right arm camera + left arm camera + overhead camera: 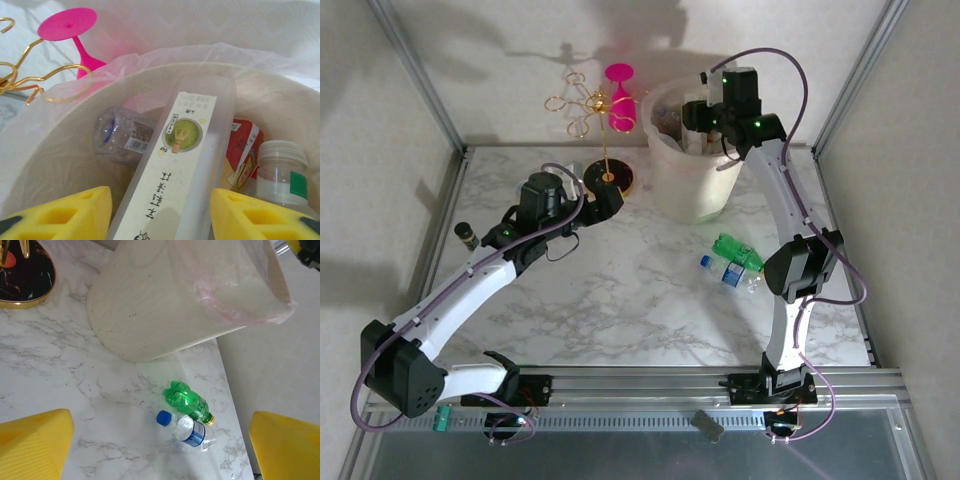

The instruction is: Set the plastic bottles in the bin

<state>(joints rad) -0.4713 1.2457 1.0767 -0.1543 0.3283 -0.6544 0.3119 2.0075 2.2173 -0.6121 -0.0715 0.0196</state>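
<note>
Clear bottle (724, 272) with a blue cap lies on the marble table (620, 300) at right, touching a green bottle (738, 250) just behind it. The left gripper (157, 415) hangs over the table, fingers spread wide, holding nothing. Farther back stands the bin (685, 200). Over it, the right gripper (159, 192) clasps a long clear case (182, 150), tilted among bottles (122, 135) inside.

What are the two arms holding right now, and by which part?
Left gripper: open, nothing held. Right gripper: the near end of a long clear case sits between its jaws, in the bin; a firm grip cannot be told.
</note>
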